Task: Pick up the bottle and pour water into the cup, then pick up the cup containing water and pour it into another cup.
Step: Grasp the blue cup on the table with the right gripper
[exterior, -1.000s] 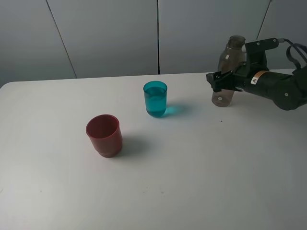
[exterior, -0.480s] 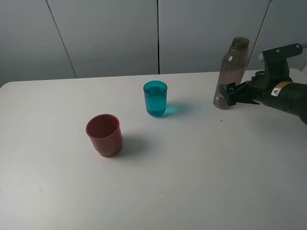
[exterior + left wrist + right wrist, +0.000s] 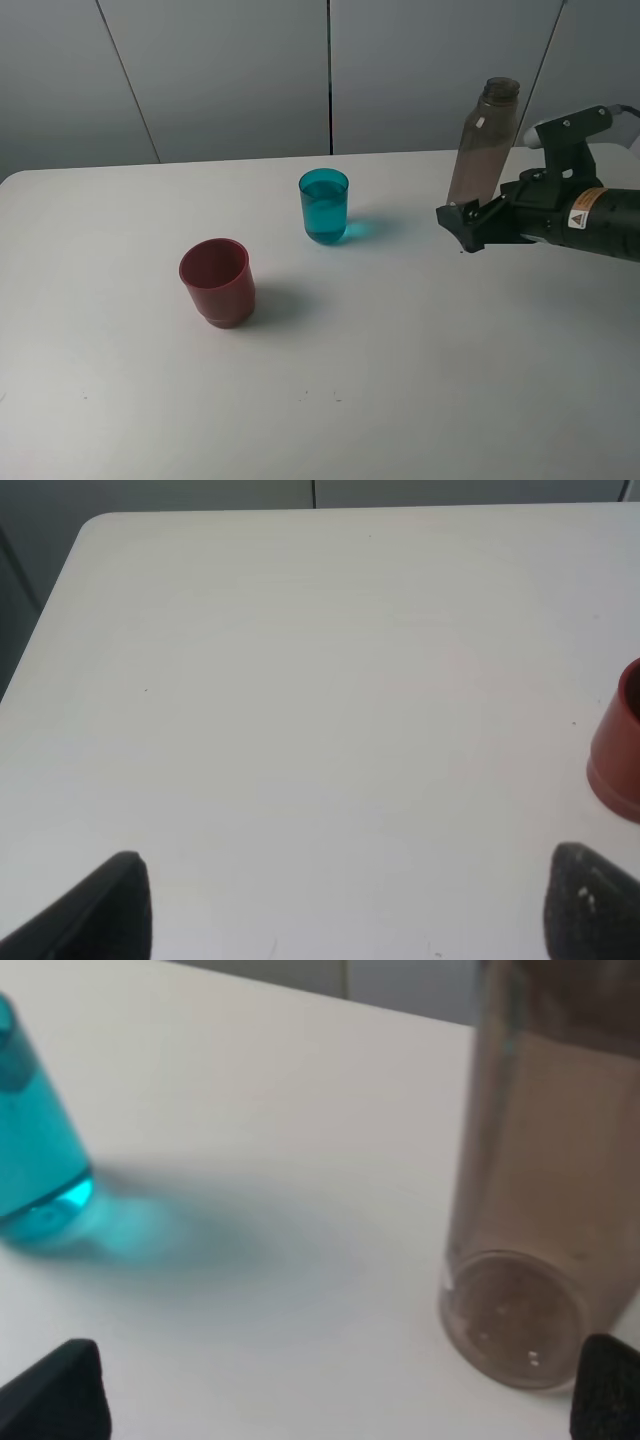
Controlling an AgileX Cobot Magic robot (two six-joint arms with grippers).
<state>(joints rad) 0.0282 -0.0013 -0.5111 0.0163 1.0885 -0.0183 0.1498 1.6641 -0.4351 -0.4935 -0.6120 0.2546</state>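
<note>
Now, your right gripper [image 3: 465, 224] hovers low over table [image 3: 400, 380], fingers spread wide, gripping nothing. Bottle [image 3: 483, 140] stands just behind it at table's far right, free of fingers. Teal cup [image 3: 324, 205], holding water, stands near centre, well apart from bottle. Red cup [image 3: 216, 281] sits nearer front, left of teal cup. Your left gripper [image 3: 350, 910]: fingers wide apart, nothing between.

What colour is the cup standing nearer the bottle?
The cup is translucent teal-blue, clearest in the exterior high view.
</note>
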